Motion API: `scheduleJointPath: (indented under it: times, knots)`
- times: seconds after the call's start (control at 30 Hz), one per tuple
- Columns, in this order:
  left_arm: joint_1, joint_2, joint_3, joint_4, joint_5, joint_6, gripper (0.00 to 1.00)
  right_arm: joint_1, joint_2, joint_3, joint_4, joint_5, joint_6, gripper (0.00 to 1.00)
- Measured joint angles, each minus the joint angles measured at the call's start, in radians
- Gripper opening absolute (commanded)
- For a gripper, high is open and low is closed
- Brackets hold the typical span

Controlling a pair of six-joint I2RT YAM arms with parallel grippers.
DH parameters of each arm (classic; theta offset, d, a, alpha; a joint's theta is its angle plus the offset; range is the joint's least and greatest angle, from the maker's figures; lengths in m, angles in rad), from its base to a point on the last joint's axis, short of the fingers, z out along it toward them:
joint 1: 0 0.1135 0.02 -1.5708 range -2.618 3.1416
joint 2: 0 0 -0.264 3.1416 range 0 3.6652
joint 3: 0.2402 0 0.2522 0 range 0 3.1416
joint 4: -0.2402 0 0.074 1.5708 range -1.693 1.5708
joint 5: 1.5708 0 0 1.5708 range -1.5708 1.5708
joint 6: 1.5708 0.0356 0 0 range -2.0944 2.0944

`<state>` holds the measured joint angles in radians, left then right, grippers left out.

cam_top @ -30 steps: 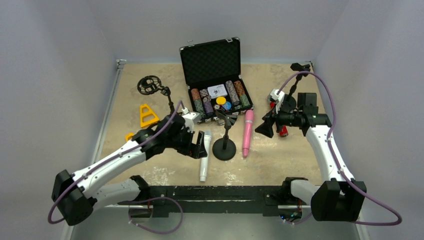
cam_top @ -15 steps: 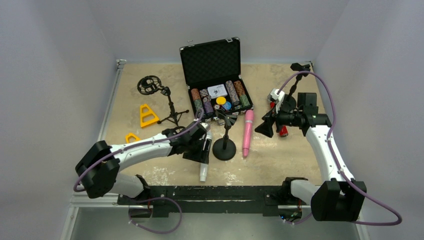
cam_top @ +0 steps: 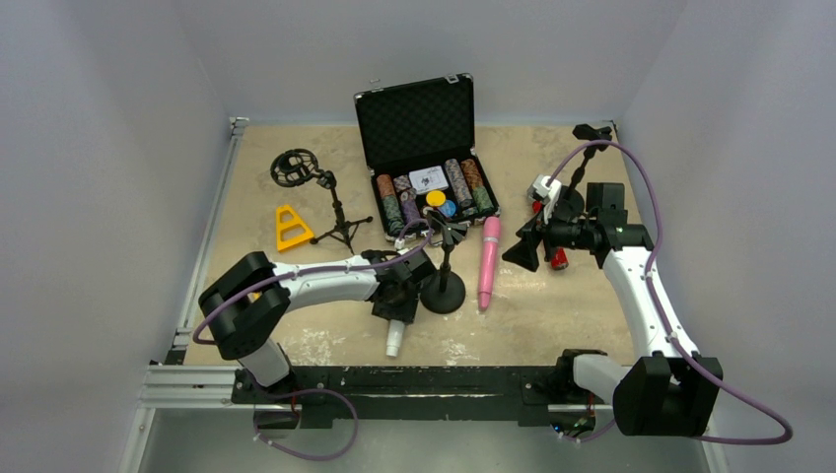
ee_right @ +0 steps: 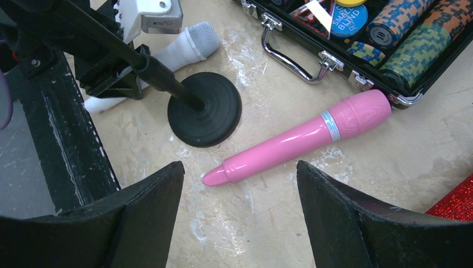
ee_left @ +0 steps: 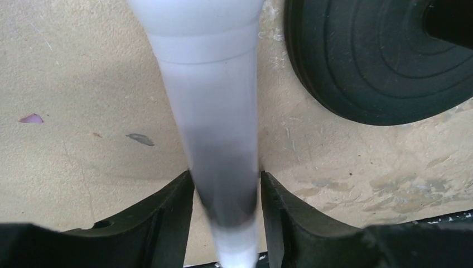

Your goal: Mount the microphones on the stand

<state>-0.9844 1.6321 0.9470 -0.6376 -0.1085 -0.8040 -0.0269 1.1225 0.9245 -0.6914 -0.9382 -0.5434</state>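
The white microphone (cam_top: 394, 341) lies on the table just left of the stand (cam_top: 443, 293), a black pole on a round base (ee_left: 385, 61) with a clip on top. My left gripper (ee_left: 226, 178) is closing on the white microphone's handle (ee_left: 215, 111), one finger at each side. The mic's silver head (ee_right: 201, 38) points toward the case. The pink microphone (ee_right: 301, 139) lies right of the stand's base (ee_right: 204, 109). My right gripper (ee_right: 240, 170) hangs open above the table near the pink mic's tail, holding nothing. A bit of the glittery red microphone (ee_right: 454, 204) shows at the right.
An open black case (cam_top: 414, 123) of poker chips stands behind the stand. A tripod (cam_top: 340, 232) with a round black mount (cam_top: 296, 168) and a yellow triangle (cam_top: 289, 227) sit at the back left. Another black stand (cam_top: 592, 133) rises at the back right corner.
My left arm has come down over the white microphone, and its jaws have closed in on the handle. The right arm has not moved.
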Motion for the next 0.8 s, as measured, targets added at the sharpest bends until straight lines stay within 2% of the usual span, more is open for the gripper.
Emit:
scheduleJointPath:
  times: [0.1, 0.23, 0.33, 0.47, 0.57, 0.8]
  knots:
    - [0.000, 0.014, 0.006, -0.010, -0.012, -0.005, 0.39, 0.000, 0.000, 0.000, -0.001, 0.000, -0.002, 0.77]
    - [-0.001, 0.019, 0.012, -0.016, -0.016, -0.011, 0.09, 0.000, 0.000, 0.000, -0.002, -0.001, -0.006, 0.78]
    - [-0.003, 0.019, 0.012, -0.016, -0.025, -0.016, 0.00, 0.000, 0.000, 0.000, -0.004, -0.002, -0.007, 0.77]
    - [-0.006, -0.022, -0.022, -0.011, -0.063, -0.022, 0.00, 0.000, 0.000, 0.000, -0.004, -0.005, -0.008, 0.78]
    - [-0.006, -0.115, -0.073, -0.025, -0.101, -0.023, 0.00, 0.000, 0.000, 0.000, -0.005, -0.008, -0.011, 0.77]
    - [-0.004, -0.467, -0.171, -0.026, -0.154, -0.006, 0.00, 0.000, -0.025, 0.001, -0.011, -0.008, -0.021, 0.77]
